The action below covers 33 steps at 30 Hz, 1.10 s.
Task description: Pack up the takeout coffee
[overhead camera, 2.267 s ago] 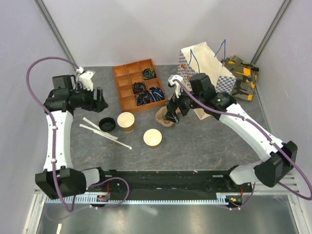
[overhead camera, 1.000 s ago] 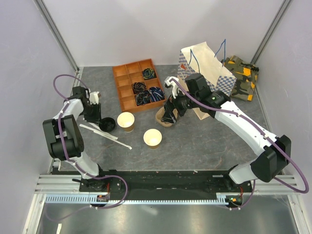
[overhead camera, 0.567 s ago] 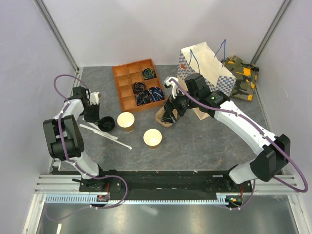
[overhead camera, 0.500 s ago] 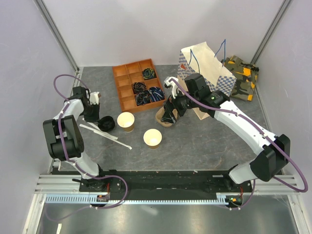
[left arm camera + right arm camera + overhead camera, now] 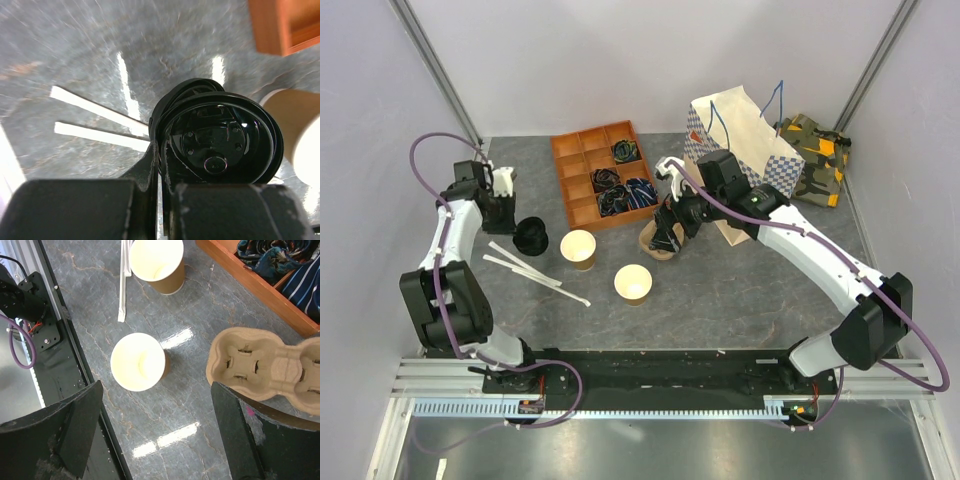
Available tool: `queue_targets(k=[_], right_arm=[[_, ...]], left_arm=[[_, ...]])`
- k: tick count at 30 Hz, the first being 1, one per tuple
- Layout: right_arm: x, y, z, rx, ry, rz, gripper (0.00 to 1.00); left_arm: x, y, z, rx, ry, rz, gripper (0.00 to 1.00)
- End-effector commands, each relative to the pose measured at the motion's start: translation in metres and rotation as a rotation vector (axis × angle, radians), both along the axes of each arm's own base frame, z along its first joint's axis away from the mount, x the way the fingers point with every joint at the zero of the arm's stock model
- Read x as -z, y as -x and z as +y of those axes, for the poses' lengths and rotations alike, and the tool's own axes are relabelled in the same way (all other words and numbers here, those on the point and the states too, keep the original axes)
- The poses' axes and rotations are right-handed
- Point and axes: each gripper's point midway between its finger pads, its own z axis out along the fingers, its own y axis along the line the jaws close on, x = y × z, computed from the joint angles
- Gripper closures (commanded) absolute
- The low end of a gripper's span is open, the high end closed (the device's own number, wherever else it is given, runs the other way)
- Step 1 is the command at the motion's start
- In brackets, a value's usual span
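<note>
The left arm alone handles the capping step, as I read it. No finished takeout coffee shows anywhere: both cups on the table are uncovered. The left gripper (image 5: 161, 155) at 9 o'clock is clamped tight on the rim of a round black plastic lid (image 5: 220, 145), held clear of the table. The right gripper (image 5: 670, 232) hangs spread wide and empty over the carrier. Next, I'd guess, the lid must travel towards 3 o'clock, level out and press squarely onto the nearest cup (a tilted seat would pop off).

The white paper bag with blue checks and cord handles (image 5: 740, 125) stands at 1 o'clock, thin and easily crushed. The orange wooden compartment tray (image 5: 560, 180) sits at 12, rigid, with dark fabric in some cells. The moulded beige pulp cup carrier (image 5: 265, 367) looks fibrous and rough, with slotted wells. One tan paper cup with a cream inside (image 5: 156, 260) stands beside the lid's 3 o'clock, and a second like it (image 5: 137, 361) nearer 6; both are light and tippable. Thin flat white sticks (image 5: 95, 102) lie on the glossy grey marbled tabletop (image 5: 720, 290).
</note>
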Motion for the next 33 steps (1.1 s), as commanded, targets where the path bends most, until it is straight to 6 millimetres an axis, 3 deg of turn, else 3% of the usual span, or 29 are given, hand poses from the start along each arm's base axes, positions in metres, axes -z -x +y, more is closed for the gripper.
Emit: queue_targets(k=[1,15,21,28,33], right_arm=[[-0.02,-0.008,0.004,-0.022,-0.02,-0.07,0.02],[-0.012,-0.005,0.004,-0.063,0.016,-0.03,0.02],[-0.011,-0.004,0.005,-0.061,0.009,-0.022,0.02],[-0.009,-0.003,0.006,-0.061,0.008,-0.011,0.02],[-0.009,-0.003,0.006,-0.062,0.005,-0.007,0.02]], left_arm=[[-0.028,-0.002,-0.005,0.033,0.008,-0.046,0.98],[0.033,0.002,-0.022,0.048,0.114,0.077,0.96],[0.039,-0.003,-0.022,0.046,0.117,0.079,0.91],[0.028,-0.005,-0.031,0.064,0.165,0.05,0.83],[0.032,-0.003,-0.032,0.072,0.166,0.069,0.83]])
